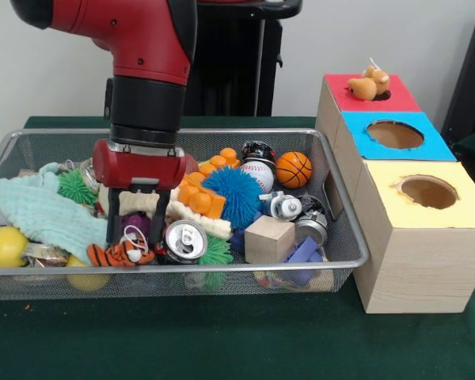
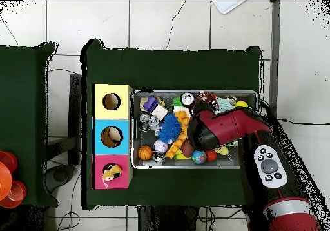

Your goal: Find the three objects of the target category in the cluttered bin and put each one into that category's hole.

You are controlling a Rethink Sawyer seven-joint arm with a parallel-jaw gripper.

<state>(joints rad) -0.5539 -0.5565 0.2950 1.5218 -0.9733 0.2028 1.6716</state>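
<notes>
The silver wire-mesh bin point(image 1: 344, 265) is full of toys; it also shows in the overhead view point(image 2: 193, 91). My gripper point(image 1: 134, 237) is open and hangs low in the bin's left half. Its black fingers point(image 1: 113, 222) stand just above the orange, black-striped tiger plush point(image 1: 115, 254) at the front wall. A tan-brown plush point(image 1: 368, 83) lies on the red top point(image 1: 344, 96) at the hole point(image 1: 382, 96) and partly covers it; it also shows in the overhead view point(image 2: 111, 171). In the overhead view the arm point(image 2: 219, 128) hides the gripper. A third plush is not visible.
The blue-topped hole point(image 1: 394, 134) is next to the red one, and the yellow-topped hole point(image 1: 427, 191) is next to the blue one. Round the gripper lie a soda can point(image 1: 185, 239), a blue spiky ball point(image 1: 232, 194), a wooden cube point(image 1: 269, 239), a basketball point(image 1: 293, 169) and a mint cloth point(image 1: 43, 214).
</notes>
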